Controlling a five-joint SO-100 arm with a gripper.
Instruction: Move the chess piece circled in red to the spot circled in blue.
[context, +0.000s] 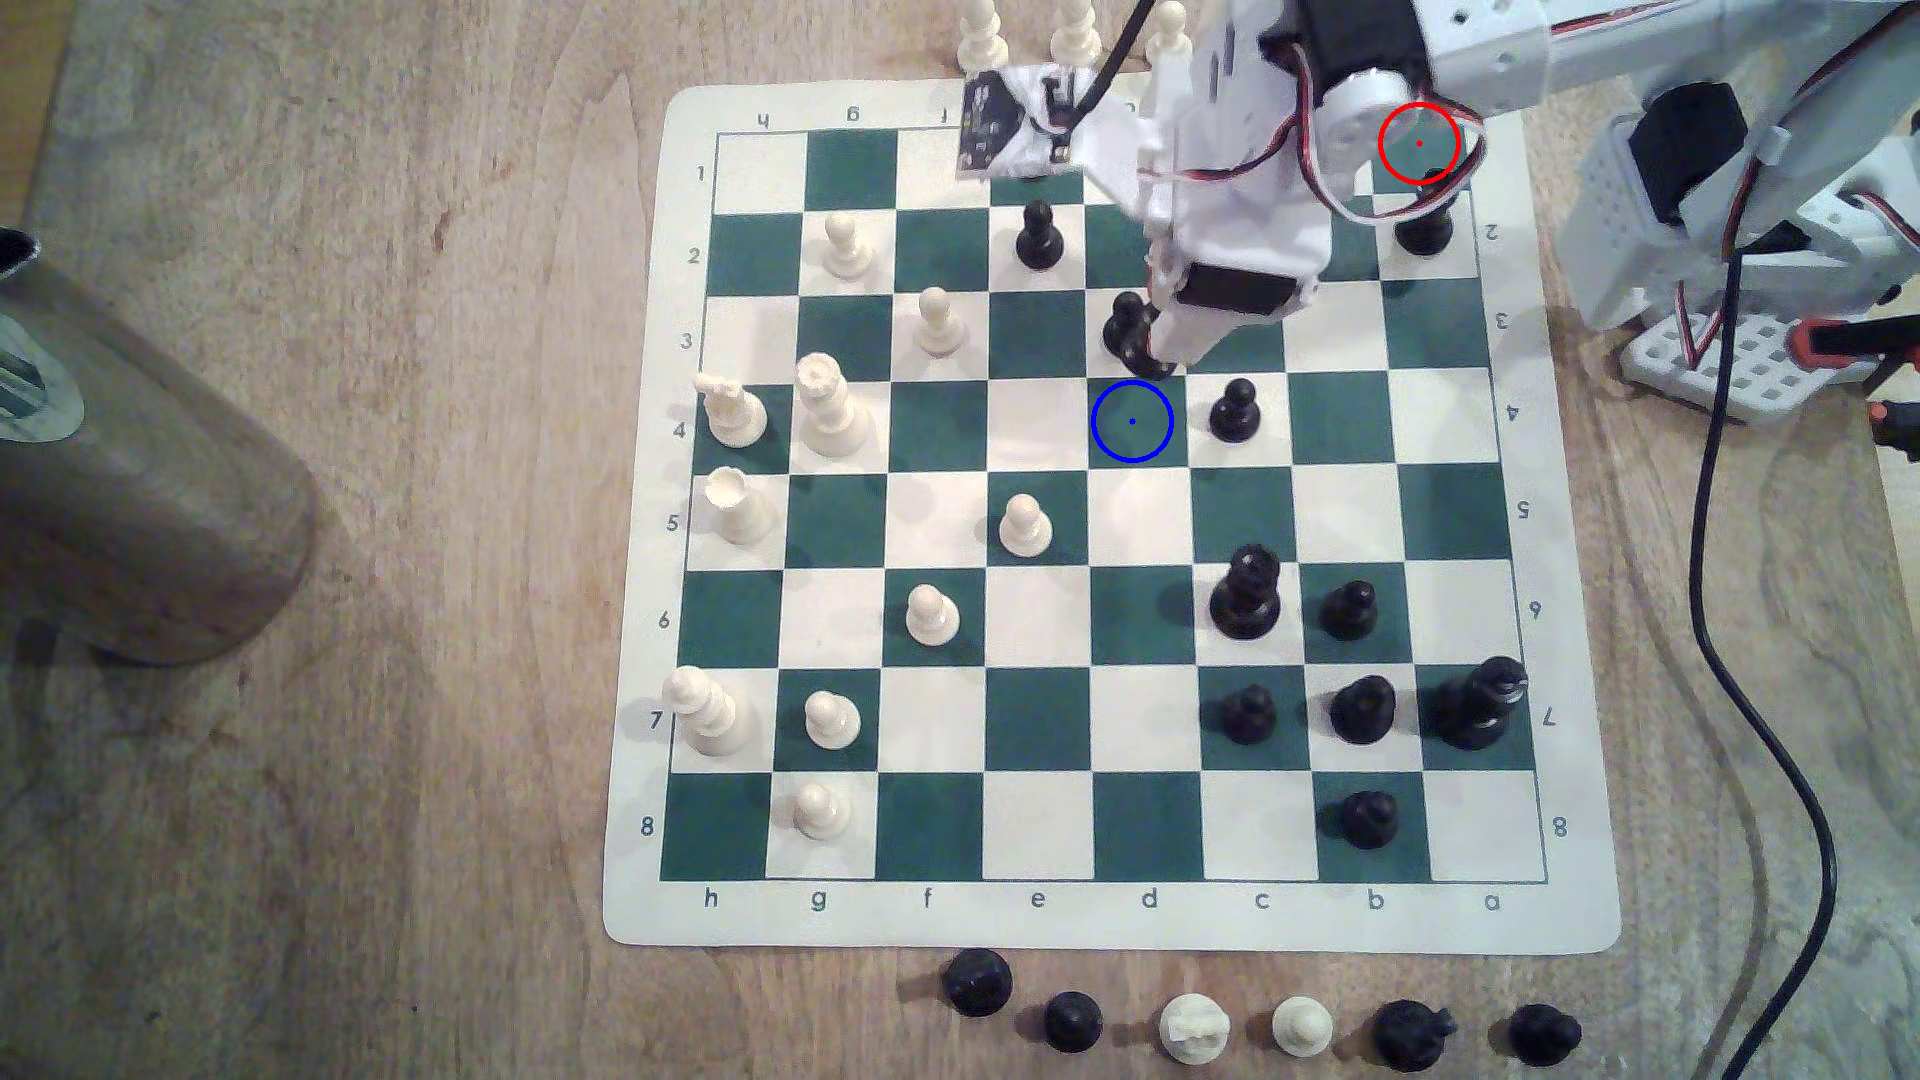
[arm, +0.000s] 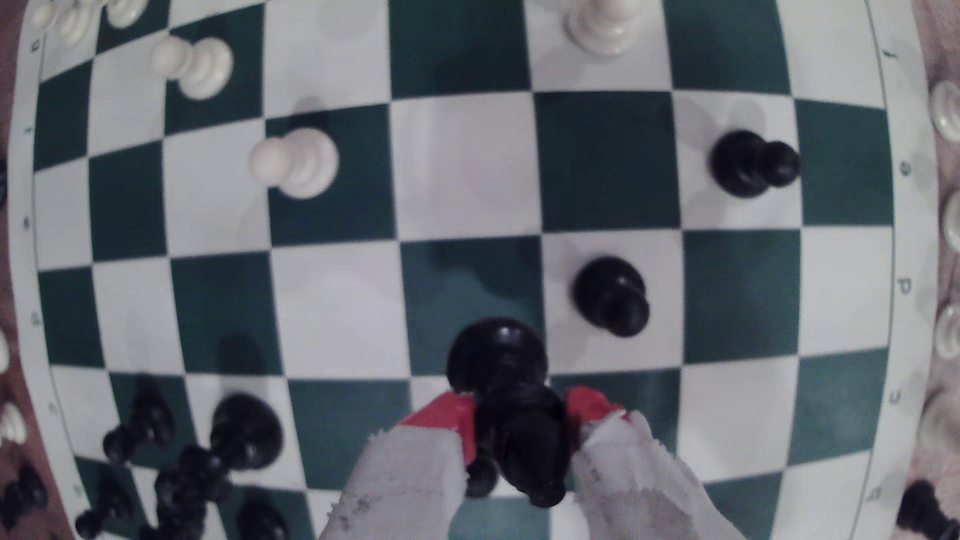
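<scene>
Jaws: in the exterior view the gripper (context: 1151, 348) is clamped on the black chess piece (context: 1135, 334), just above the blue-ringed square (context: 1131, 421).
Red ring: the ringed corner square (context: 1418, 143) lies partly under the arm.
Surface: a green-and-cream chessboard mat (context: 1112, 919) lies on a wooden table (context: 416, 727); captured pieces line its near edge.
Wrist view: red-tipped, cloth-wrapped fingers (arm: 447, 415) pinch the piece (arm: 519, 415) from both sides over the board (arm: 332, 311).

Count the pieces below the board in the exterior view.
6, in a row, left to right: black, black, white, white, black, black. None appear hidden.
</scene>
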